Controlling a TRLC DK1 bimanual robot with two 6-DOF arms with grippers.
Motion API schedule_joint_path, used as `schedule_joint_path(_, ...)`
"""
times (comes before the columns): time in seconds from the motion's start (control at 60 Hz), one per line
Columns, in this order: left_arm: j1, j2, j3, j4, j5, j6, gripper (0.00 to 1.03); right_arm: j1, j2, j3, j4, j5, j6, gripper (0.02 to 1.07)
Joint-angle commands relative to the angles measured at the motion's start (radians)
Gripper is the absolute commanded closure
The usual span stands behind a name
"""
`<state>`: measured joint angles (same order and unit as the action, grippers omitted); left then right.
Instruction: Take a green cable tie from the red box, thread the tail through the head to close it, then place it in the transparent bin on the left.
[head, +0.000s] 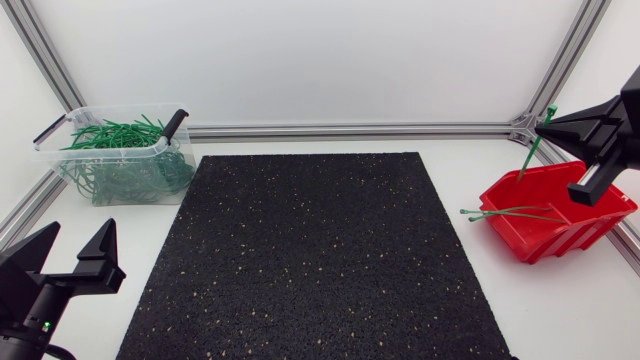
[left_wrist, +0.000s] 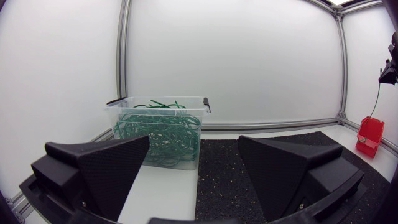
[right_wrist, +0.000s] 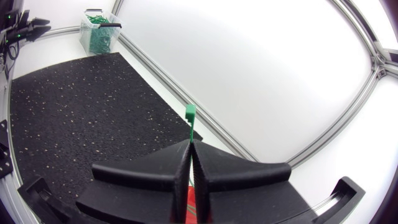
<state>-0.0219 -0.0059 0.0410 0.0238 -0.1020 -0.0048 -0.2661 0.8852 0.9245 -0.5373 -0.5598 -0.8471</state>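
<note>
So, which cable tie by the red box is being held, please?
The upright tie in the right tool, above the red box; the other ties lie flat inside it.

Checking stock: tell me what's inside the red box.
Two or so green cable ties lie in the red box, tails over its rim. The right gripper hides its far corner.

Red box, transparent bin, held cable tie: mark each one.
red box (head: 565, 236), head view, front wall.
transparent bin (head: 100, 151), head view, front rim.
cable tie (right_wrist: 190, 111), right wrist view, its square head.
</note>
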Motion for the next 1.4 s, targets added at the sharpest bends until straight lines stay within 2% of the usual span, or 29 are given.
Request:
schedule_joint_path(0.0, 0.004, 0.011, -0.041, -0.015, 0.005, -0.021, 0.04, 0.036, 0.004, 0.082, -0.087, -0.009, 0.040, 1.01)
schedule_joint_path(0.2, -0.001, 0.011, -0.041, -0.016, 0.005, -0.023, 0.04, 0.125, 0.028, 0.241, -0.276, -0.009, 0.111, 1.01)
schedule_joint_path(0.333, -0.001, 0.011, -0.041, -0.018, 0.007, -0.024, 0.04, 0.214, 0.092, 0.344, -0.434, -0.011, 0.227, 1.01)
schedule_joint_path(0.617, 0.000, 0.034, -0.039, -0.024, 0.008, -0.054, 0.04, 0.334, 0.193, 0.387, -0.547, -0.065, 0.375, 1.01)
schedule_joint_path(0.983, -0.047, 0.034, -0.039, -0.022, 0.013, -0.073, 0.04, 0.464, 0.256, 0.363, -0.504, -0.061, 0.744, 1.01)
schedule_joint_path(1.083, -0.067, 0.018, -0.039, -0.022, 0.013, -0.072, 0.04, 0.498, 0.258, 0.339, -0.438, -0.042, 0.861, 1.01)
schedule_joint_path(1.25, -0.087, 0.018, -0.003, -0.016, 0.012, -0.072, 0.07, 0.610, 0.256, 0.306, -0.345, 0.078, 1.014, 1.01)
schedule_joint_path(1.383, -0.084, 0.107, 0.043, 0.028, 0.012, -0.072, 0.07, 0.700, 0.256, 0.286, -0.274, 0.216, 1.114, 1.01)
